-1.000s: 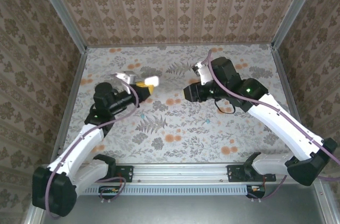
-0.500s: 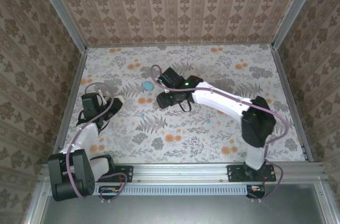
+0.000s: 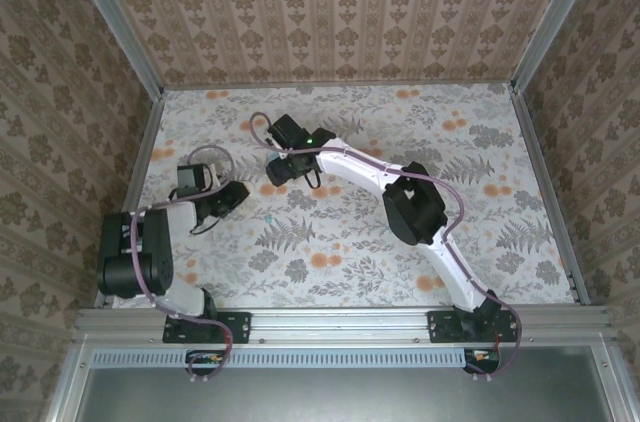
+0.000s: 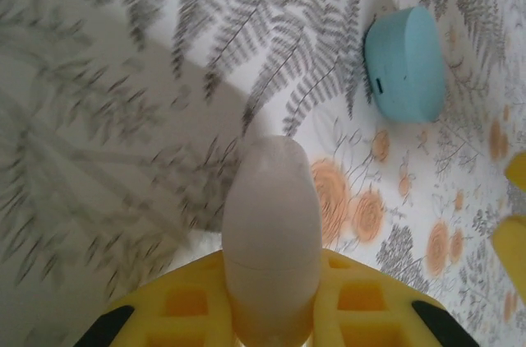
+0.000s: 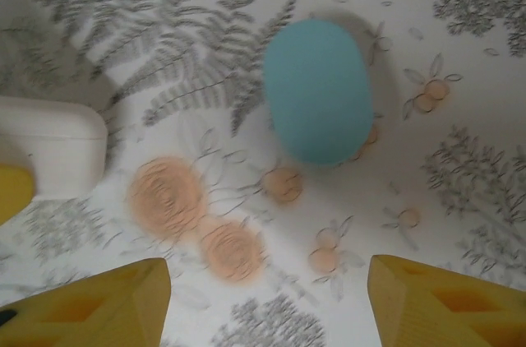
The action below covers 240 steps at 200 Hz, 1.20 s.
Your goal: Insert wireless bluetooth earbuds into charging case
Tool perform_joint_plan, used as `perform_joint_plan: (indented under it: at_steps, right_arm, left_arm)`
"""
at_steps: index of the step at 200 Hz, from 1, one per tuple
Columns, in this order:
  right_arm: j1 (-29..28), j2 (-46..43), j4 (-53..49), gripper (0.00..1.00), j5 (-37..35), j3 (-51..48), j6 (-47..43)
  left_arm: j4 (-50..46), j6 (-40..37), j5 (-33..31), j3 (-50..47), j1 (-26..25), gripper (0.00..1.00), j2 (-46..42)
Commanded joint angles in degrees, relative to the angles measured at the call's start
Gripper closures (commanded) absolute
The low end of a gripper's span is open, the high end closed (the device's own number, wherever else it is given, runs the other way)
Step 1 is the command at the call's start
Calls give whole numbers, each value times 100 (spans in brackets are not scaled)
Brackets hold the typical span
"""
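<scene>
I work on a table (image 3: 480, 242) under a pale cloth printed with grey ferns and orange flowers. Walls (image 3: 330, 12) of brown damask paper box it in, with metal posts (image 3: 110, 17) at the corners and a metal rail (image 3: 340, 322) along the bottom of the top view.

The charging case (image 5: 316, 92) is a smooth, matte teal oval, closed and lying flat on the cloth in the upper middle of my right wrist view. It sits above my right gripper (image 5: 263, 281), whose yellow fingers (image 5: 99, 298) stand wide apart with nothing in them.

My left gripper (image 3: 226, 198), at centre left of the top view, is clamped tight on a pale pinkish-white piece (image 4: 271, 232). The piece is rounded and dull, and it rises from the yellow lattice. Whether it is an earbud I cannot tell. Its lower end is hidden between my fingers, the cloth on the left of that view is blurred, and the right edge of the frame cuts off my right fingers.
</scene>
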<state>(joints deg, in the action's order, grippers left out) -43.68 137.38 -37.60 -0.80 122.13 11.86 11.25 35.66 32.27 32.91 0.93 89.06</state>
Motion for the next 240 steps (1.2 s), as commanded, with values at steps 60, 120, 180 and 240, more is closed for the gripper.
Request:
perform_joint_plan:
  at_steps: [60, 120, 180, 240]
  right_arm:
    - [246, 1279, -573, 30, 194, 1867, -455]
    - [237, 1717, -344, 27, 317, 2272, -433]
    - [244, 2144, -588, 26, 294, 3016, -369]
    - [237, 2135, -935, 48, 619, 2901, -241]
  left_arm:
    - [-682, -603, -1036, 354, -16, 46, -297]
    - [-1403, -1103, -1916, 278, -75, 33, -1498]
    - [-1440, -1062, -1892, 242, -100, 33, -1623]
    - [-1585, -1079, -1944, 123, -106, 32, -2011]
